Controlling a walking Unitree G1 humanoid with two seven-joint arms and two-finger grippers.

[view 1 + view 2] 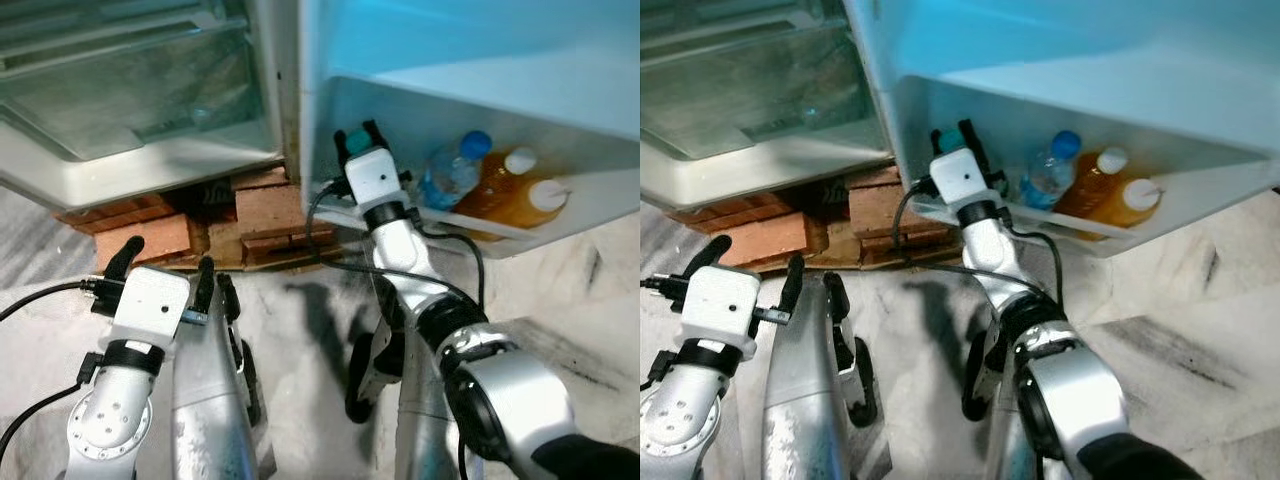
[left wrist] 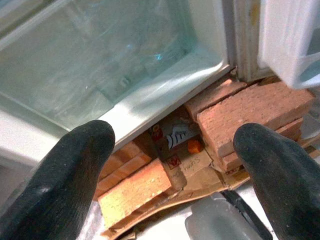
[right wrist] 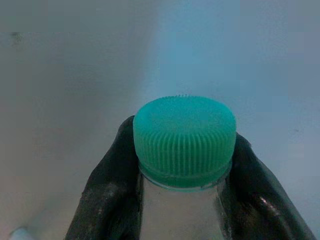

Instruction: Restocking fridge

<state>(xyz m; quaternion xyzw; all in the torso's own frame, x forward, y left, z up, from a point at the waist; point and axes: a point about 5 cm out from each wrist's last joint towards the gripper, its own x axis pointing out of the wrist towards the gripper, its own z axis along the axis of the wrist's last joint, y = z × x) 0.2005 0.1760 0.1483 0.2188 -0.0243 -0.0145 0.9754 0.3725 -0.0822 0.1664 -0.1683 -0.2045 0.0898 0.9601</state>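
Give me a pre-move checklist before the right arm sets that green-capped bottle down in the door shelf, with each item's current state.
1. Grip: the right claw is shut on the neck of the green-capped bottle, one finger on each side. Ok.
2. Position: the bottle's cap is up at the door shelf. Ok.
3. Free slot: the blue-capped bottle and two orange bottles stand further to the right; the space under the claw is hidden. Cannot tell.
4. Bottle upright: body hidden behind the wrist. Cannot tell.
5. Left claw: open, holding nothing, low near the bricks, away from the shelf. Ok.
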